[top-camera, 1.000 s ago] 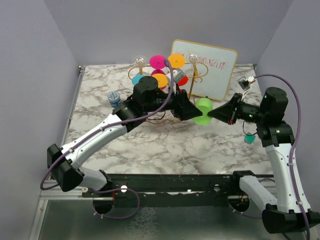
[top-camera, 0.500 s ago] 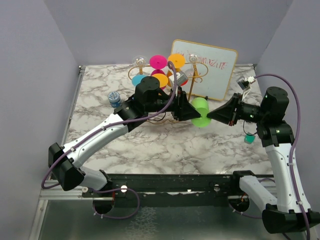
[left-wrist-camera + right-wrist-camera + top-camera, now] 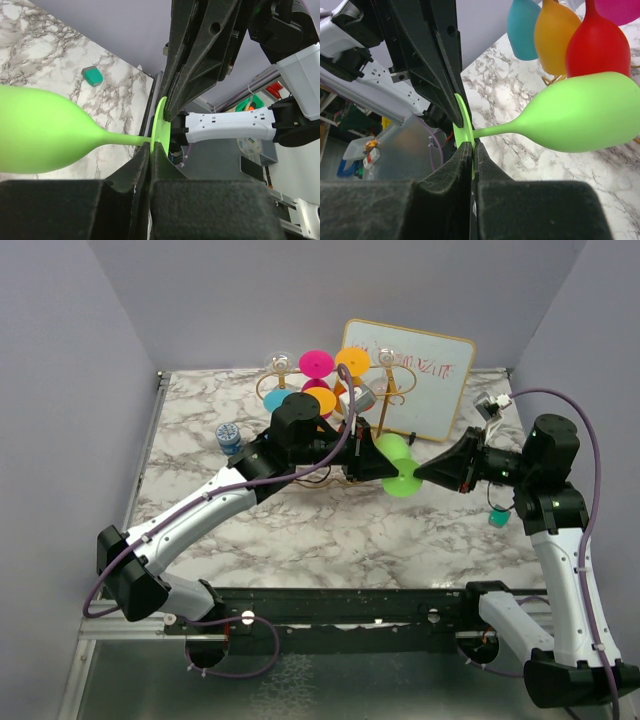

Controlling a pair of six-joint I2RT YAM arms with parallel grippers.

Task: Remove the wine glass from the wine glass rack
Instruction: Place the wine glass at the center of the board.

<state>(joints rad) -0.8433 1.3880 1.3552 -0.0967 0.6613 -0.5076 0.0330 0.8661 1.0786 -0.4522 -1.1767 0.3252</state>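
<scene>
**Green glass off the rack, pinched at the foot from both sides**

You had the wine glass [image 3: 585,120] clear of the wine glass rack [image 3: 396,390]. It hung on its side in the air just in front of the rack's right end, bowl pointing back toward the rack. Both ends were on it: the left gripper [image 3: 151,152] was clamped tight on the rim of the foot, and the right gripper [image 3: 472,147] nipped the same disc from the opposite edge. That looked to me like a handover grip. The flat foot gives thin jaws something to bite, and two holds stop the glass swinging. From above, the stem was lost between the two grippers, and the left arm [image 3: 230,495] covered the rack's base. Whether the green bowl brushed the red glass [image 3: 597,47] hanging on the rack, I couldn't tell.
</scene>
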